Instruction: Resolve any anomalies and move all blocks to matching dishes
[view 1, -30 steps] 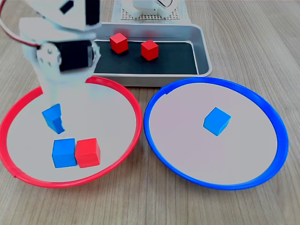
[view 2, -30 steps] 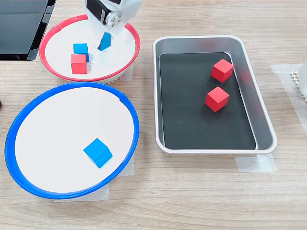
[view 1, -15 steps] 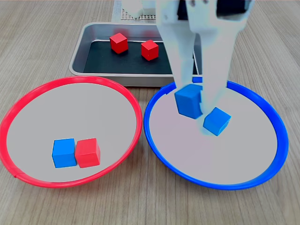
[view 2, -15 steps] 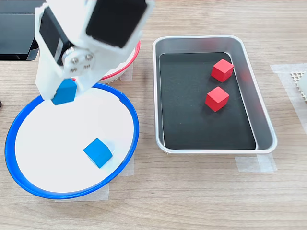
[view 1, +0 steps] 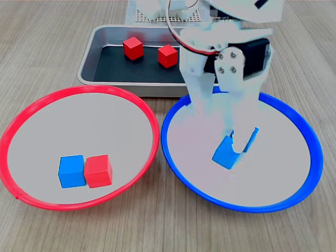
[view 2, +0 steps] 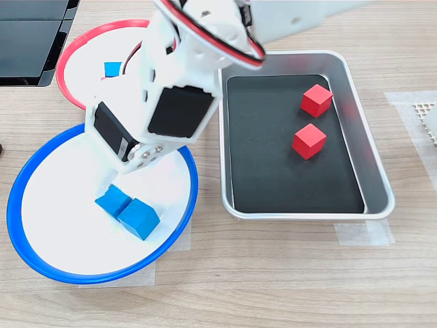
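My gripper (view 1: 231,149) is low inside the blue-rimmed dish (view 1: 294,121), shut on a tilted blue block (view 1: 225,155) that is at or just above the dish floor. A second blue block (view 2: 139,218) rests right beside the held one (view 2: 112,200); in the first exterior view a finger mostly hides it. The red-rimmed dish (view 1: 31,113) holds a blue block (view 1: 71,171) touching a red block (view 1: 98,170). Two red blocks (view 1: 133,48) (view 1: 167,55) lie in the tray. In the second exterior view the arm covers much of the red-rimmed dish (view 2: 72,56).
A rectangular silver tray (view 2: 372,164) with a black base sits on the second exterior view's right, behind the dishes in the first exterior view. A black object (view 2: 27,34) lies at the second exterior view's top left. Everything sits on a wooden tabletop (view 1: 157,231).
The gripper carried the blue block from over the red-rimmed dish across to the blue-rimmed dish and lowered it beside the blue block lying there.
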{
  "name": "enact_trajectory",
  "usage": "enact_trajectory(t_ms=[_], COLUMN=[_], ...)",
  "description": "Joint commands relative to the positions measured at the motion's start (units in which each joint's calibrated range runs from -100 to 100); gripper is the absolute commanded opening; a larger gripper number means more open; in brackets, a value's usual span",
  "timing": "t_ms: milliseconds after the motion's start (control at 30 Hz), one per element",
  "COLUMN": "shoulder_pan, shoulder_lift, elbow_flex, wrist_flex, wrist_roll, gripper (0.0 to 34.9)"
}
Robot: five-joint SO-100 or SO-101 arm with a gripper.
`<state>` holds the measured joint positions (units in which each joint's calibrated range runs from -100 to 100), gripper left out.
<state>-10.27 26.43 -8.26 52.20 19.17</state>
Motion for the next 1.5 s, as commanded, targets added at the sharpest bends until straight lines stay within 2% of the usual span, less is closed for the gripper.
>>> enact_trajectory(t_ms=[0, 67, 133, 267, 333, 600, 833, 1100, 1133, 1167, 1233, 1267, 1467], shoulder_pan=[0.8, 1.8, 3.2, 6.5, 8.7, 12.8, 12.8, 10.9, 10.8, 10.5, 10.0, 9.8, 9.5], shoulder_lift=[-5.5, -9.2, -12.5, -19.4, -23.1, -28.3, -33.3, -34.2, -34.1, -34.0, -33.6, -33.6, -35.7], elbow_flex=[-6.0, -8.8, -8.9, -2.2, 4.9, 28.3, 43.7, 50.8, 51.2, 52.0, 53.3, 53.5, 47.2], wrist_flex=[11.1, 20.5, 26.9, 34.1, 35.0, 27.4, 19.2, 14.9, 14.5, 13.3, 11.2, 10.7, 13.9], wrist_roll=[-0.2, -0.2, 0.5, 3.0, 5.0, 9.6, 11.0, 10.9, 10.9, 11.0, 11.3, 11.5, 9.5], gripper=[15.4, 14.3, 14.1, 13.3, 12.9, 13.8, 14.5, 15.4, 15.0, 12.8, 2.5, 0.4, 0.1])
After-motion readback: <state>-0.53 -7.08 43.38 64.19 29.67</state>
